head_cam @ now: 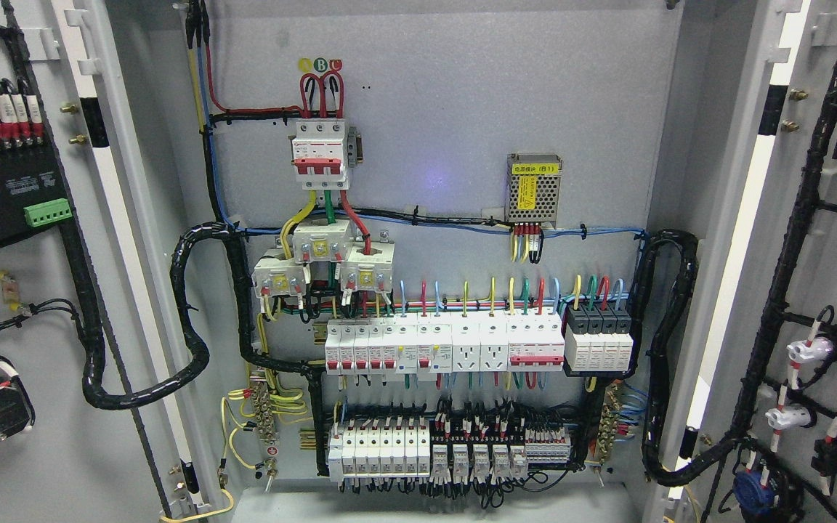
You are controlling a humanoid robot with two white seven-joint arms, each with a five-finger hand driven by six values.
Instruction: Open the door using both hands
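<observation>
Matt grey painted metal cabinet (462, 109), glossy white plastic breakers (389, 349)

Grey back panel (447, 109) carries breakers (320, 156), power supply (533, 187), wiring.

Cabinet: a grey electrical cabinet (447, 116) stands wide open, its back panel facing me.
Left door: the left door (33, 450) is swung fully out, its inner face carrying a black module with green connectors (8, 192).
Right door: the right door (836, 240) is also swung out, black wire looms and white fittings along it.
Top of panel: a red-and-white main breaker (321, 154) under labels A, B, C.
Right of that: a perforated metal power supply (533, 187) with a yellow label.
Middle row: a row of white breakers and sockets (444, 347).
Bottom row: more breakers and terminal blocks (447, 447).
Sides: thick black cable bundles (193, 319) loop from panel to each door.
</observation>
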